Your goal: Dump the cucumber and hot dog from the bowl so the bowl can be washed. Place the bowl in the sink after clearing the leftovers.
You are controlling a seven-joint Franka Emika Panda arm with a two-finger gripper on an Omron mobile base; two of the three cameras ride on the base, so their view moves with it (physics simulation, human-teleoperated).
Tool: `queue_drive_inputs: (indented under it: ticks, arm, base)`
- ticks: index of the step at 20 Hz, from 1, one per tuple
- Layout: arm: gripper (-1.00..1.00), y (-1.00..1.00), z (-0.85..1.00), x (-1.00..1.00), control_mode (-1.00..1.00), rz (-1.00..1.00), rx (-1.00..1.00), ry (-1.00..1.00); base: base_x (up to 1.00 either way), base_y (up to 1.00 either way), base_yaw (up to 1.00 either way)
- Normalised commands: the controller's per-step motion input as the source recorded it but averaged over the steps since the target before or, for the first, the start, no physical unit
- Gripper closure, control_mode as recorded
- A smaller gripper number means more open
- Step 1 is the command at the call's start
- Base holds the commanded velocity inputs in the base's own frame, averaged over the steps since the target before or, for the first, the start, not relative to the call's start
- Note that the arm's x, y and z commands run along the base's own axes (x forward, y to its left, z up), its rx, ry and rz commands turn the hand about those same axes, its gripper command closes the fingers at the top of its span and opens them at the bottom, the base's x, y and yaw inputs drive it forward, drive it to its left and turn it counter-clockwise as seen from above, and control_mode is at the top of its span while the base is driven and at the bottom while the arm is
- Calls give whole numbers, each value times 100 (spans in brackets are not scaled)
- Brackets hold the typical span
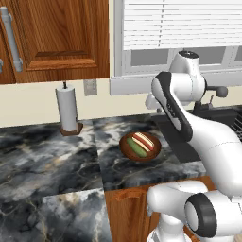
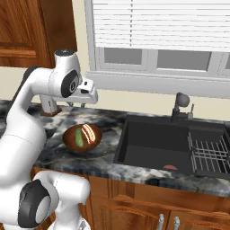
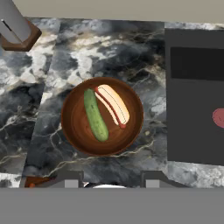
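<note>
Brown wooden bowl [image 3: 83, 127] sits on marble counter [image 1: 47, 156], left of black sink [image 2: 152, 143]. We see cucumber [image 3: 95, 114] and hot dog [image 3: 113, 105] lying side by side inside it, touching. Gripper [image 2: 76, 104] hangs above bowl, holding nothing; fingers [image 3: 68, 179] apart, but we cannot tell how wide. Paper towel roll [image 1: 67, 108] stands near wall.

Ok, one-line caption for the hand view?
Gripper above the bowl holding cucumber and hot dog, sink alongside.
</note>
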Motion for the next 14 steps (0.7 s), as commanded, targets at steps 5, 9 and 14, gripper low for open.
queue_drive_inputs:
  ticks: [5, 9, 14]
  arm:
    - [-100, 0, 0, -4, -100, 0, 0, 0]
    - [-100, 0, 0, 0, -100, 0, 0, 0]
    - [-100, -19, -50, -17, -100, -1, 7, 2]
  base:
    - [0, 0, 0]
    - [0, 0, 0]
    - [0, 0, 0]
